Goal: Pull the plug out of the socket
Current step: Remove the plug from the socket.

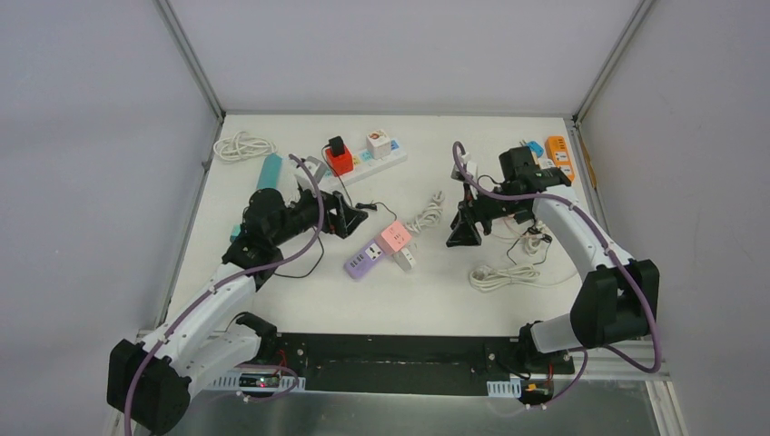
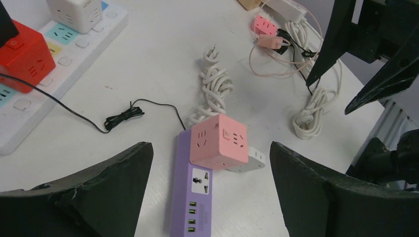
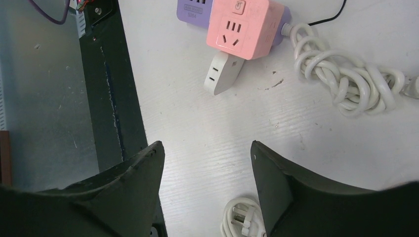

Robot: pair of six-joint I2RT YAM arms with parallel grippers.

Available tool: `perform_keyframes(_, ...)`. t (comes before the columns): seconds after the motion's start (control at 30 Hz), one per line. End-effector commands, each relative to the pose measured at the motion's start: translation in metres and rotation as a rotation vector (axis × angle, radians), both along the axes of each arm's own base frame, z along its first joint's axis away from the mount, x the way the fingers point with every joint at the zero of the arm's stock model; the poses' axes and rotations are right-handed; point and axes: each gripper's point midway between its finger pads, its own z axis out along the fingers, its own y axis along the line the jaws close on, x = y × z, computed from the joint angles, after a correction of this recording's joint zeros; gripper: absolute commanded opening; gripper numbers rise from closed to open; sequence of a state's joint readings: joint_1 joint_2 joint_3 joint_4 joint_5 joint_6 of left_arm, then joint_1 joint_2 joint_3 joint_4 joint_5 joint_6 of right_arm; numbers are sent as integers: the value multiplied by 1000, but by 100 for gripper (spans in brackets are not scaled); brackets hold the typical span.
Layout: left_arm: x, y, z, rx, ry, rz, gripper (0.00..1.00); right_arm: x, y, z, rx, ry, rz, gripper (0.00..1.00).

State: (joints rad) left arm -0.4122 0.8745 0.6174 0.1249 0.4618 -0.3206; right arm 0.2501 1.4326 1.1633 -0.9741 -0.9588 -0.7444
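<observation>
- Top external: shows a pink plastic cube plug seated on the far end of a flat purple plastic socket strip, near the middle of the white table. Has a small white plastic adapter against the cube's side.
- Puts the left gripper just left of the strip and the right gripper to the plug's right (both apart from it).
- Left wrist: looks down between two spread black fingers; jaws released, grasping nothing. Frames the plug in the gap, lying on the upper end of the strip.
- Catches a bundled white cable beyond the plug, and a red plastic cube on a long white power strip at upper left.
- Right wrist: shows jaws parted and empty over bare table. Keeps the plug at the top edge, well ahead of the fingertips, with the adapter just below it and the bundled cable to the right.
</observation>
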Motion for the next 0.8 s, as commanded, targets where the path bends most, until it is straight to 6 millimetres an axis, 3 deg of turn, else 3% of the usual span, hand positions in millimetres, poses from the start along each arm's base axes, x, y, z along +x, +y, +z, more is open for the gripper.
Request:
perform_keyframes(0.0,20,-6,8,66,-203,28,90,2,-2,26,30,-127,41,68)
perform_keyframes(0.13,34,-5,-18,136,-190,83,94,2,-3,25,26,-127,43,68)
perform_keyframes(0.37,33,3,-51,238,-193,138,95,4,-2,24,25,-105,34,68)
perform_keyframes(0.77,25,5,-56,196,-217,144,99,10,6,19,30,-61,-6,68)
